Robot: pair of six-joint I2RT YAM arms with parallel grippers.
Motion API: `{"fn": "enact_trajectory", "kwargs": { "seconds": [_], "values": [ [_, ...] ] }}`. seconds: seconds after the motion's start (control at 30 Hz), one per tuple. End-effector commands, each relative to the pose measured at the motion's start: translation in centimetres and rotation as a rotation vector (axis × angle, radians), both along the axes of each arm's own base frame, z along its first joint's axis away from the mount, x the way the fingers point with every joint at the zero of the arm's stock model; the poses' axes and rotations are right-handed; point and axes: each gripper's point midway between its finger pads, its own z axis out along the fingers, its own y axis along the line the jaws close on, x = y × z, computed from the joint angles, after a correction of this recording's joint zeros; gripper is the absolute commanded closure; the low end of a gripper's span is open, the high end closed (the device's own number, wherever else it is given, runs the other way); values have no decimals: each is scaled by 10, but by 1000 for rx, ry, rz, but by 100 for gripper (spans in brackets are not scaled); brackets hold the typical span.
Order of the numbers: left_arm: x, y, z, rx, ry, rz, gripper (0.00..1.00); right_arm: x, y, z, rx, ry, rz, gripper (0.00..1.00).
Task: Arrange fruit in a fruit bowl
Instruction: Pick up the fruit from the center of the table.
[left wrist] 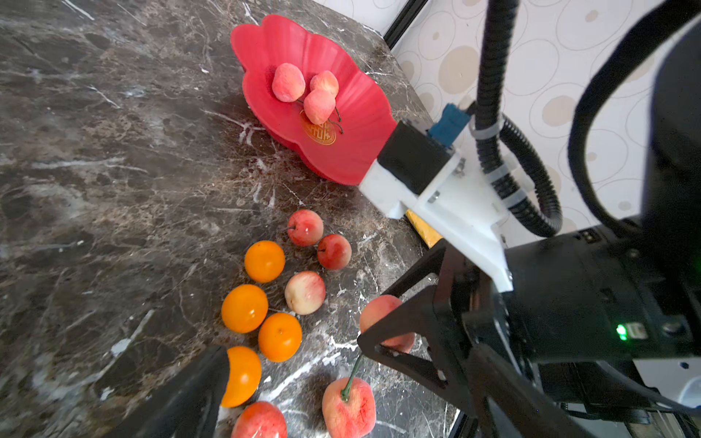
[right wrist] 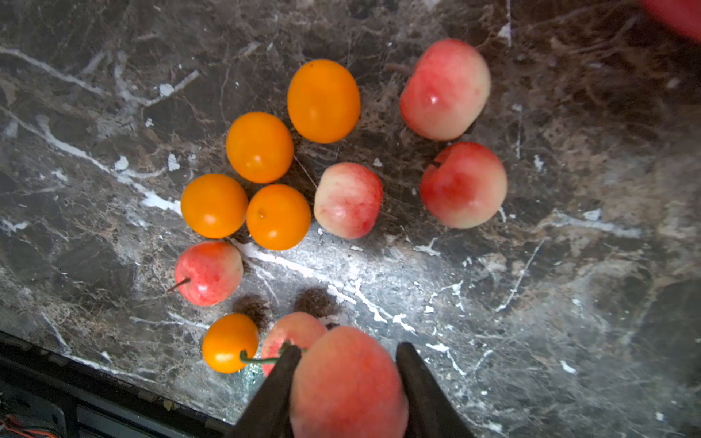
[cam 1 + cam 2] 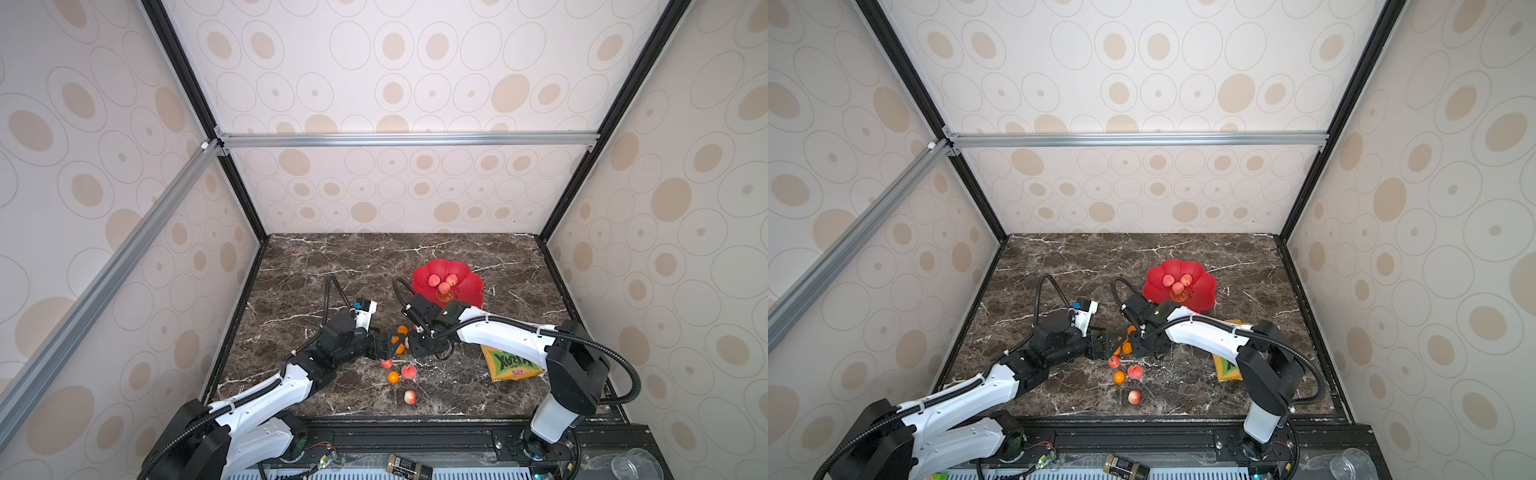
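The red scalloped fruit bowl (image 3: 471, 279) (image 1: 352, 125) sits at the back right of the marble top with three pink fruits (image 3: 444, 283) in it. My right gripper (image 2: 349, 349) is shut on a pink peach-like fruit (image 2: 347, 383), held just above the table. Loose fruit lies below it: several orange ones (image 2: 260, 147) and several pink ones (image 2: 463, 185). My left gripper (image 1: 341, 379) is open over the near edge of that pile, facing the right gripper (image 3: 415, 340). In both top views the two grippers hide most of the pile.
A yellow-green snack bag (image 3: 509, 365) lies under the right arm's forearm. Three loose fruits (image 3: 409, 371) lie closer to the front edge. A dark bottle (image 3: 409, 465) and a clear cup (image 3: 638, 463) lie on the rail in front of the table.
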Motion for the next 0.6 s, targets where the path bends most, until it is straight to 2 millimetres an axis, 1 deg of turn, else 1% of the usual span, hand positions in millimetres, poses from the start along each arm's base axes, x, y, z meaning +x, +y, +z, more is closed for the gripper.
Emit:
{"fn": "enact_trajectory", "kwargs": {
  "seconds": [0.0, 0.23, 0.4, 0.57],
  "values": [
    [11, -17, 34, -49, -96, -34, 1, -1, -15, 4, -32, 0, -20, 58],
    [18, -25, 34, -47, -103, -45, 1, 5, -24, 11, -28, -5, -31, 58],
    [19, -25, 34, -51, -100, -43, 1, 7, -24, 8, -30, 0, -33, 58],
    [19, -26, 33, -50, -101, -46, 1, 11, -25, 14, -19, -10, -42, 58]
  ]
}}
